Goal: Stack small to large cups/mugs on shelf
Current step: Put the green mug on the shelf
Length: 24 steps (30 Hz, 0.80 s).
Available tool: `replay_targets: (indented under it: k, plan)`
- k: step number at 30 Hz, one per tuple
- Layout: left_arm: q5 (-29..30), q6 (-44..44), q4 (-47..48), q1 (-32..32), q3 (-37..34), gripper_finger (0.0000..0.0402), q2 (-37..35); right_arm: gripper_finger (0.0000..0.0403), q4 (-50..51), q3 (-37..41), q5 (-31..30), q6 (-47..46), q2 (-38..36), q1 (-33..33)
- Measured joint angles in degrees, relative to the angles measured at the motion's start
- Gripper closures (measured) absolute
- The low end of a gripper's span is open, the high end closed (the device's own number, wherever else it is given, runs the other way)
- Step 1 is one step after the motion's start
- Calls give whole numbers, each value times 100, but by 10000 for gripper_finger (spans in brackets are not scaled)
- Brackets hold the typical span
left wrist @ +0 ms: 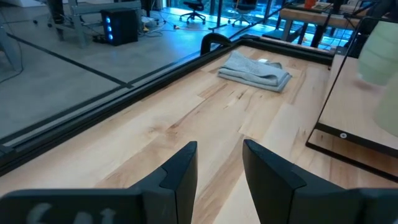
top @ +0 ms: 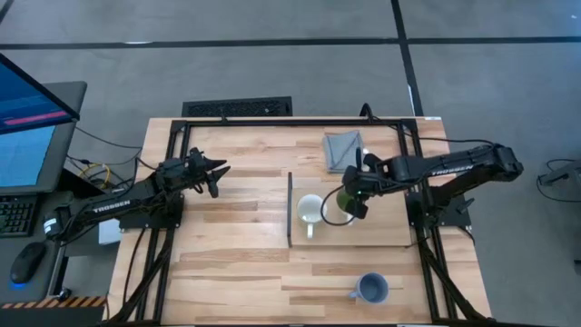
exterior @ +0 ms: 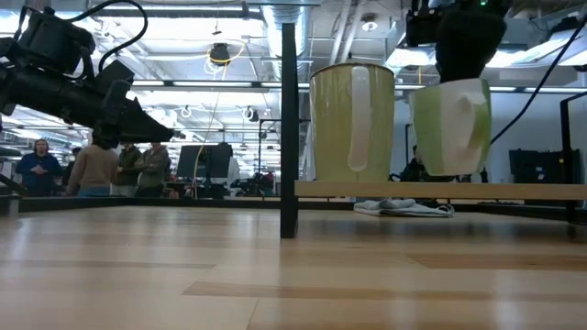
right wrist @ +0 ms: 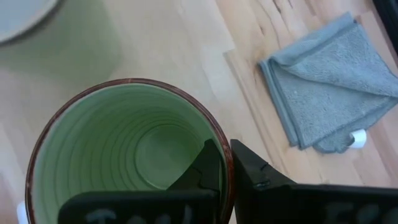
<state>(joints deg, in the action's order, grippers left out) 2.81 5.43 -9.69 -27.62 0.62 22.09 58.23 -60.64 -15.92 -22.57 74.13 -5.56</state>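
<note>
High view, right hand (top: 349,205) pinching green-lined mug (top: 342,202) rim, above shelf (top: 381,232)

Hidden and cut off around the right claw (right wrist: 224,163)

Its green-lined mug (right wrist: 124,155) runs off the frame edge; the cream mug (right wrist: 25,15) beyond it shows only a blurred rim sliver.

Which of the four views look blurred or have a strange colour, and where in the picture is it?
Left wrist view: the cream-white mug at the edge is blurred, and the room behind glows blue. Right wrist view: the green-inside mug is sharp, the grey cloth slightly soft. Low view: bright ceiling lights, both mugs tinted yellowish-green. High view: even light, soft shadows.
</note>
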Motion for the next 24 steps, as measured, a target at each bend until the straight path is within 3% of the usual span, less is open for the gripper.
replay_targets:
  k: [12,24]
  plan:
    - [-3,0,-1,0,0,283,0,376,320,20,-262,-410,-4,-356]
    - [13,229,-11,0,0,283,2,376,-680,1116,-113,-608,-983,-382]
